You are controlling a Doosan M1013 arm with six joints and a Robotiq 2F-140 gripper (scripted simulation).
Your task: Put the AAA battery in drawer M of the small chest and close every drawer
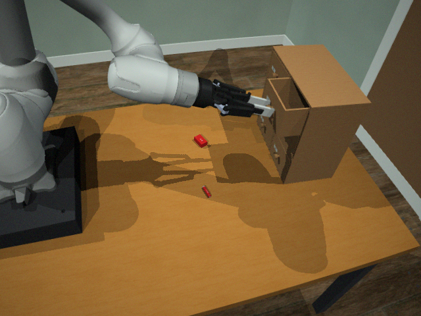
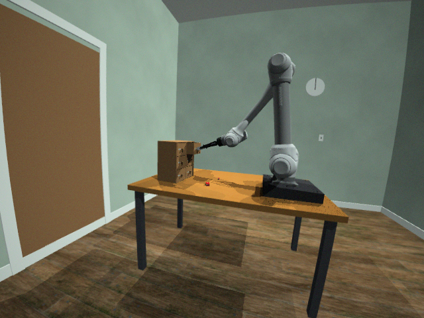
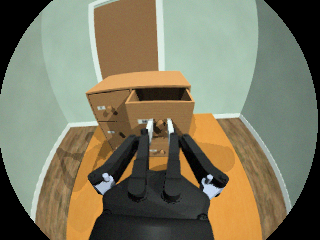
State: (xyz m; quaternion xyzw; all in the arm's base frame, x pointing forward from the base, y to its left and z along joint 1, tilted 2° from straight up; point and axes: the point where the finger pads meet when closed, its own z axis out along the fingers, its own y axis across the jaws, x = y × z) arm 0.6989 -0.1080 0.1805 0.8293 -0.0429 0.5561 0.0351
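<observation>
The AAA battery, a small red cylinder (image 1: 206, 191) (image 2: 218, 178), lies on the table in front of the chest. The brown chest (image 1: 326, 74) (image 2: 166, 160) (image 3: 150, 79) stands upright. Its top drawer, on the right in the wrist view (image 3: 172, 110), is pulled partly out and also shows in the top view (image 1: 295, 118); nothing shows in the visible part of its dark inside. Drawer labels are too small to read. My gripper (image 1: 269, 106) (image 2: 201, 148) (image 3: 160, 124) is slightly open, its fingertips on either side of that drawer's knob, with gaps beside it.
A small red box (image 1: 200, 140) (image 2: 207, 183) lies on the table (image 1: 152, 255), on the far side of the battery in the top view. The other visible drawers, with protruding knobs, look pushed in. The arm's black base (image 2: 291, 191) stands at the opposite end.
</observation>
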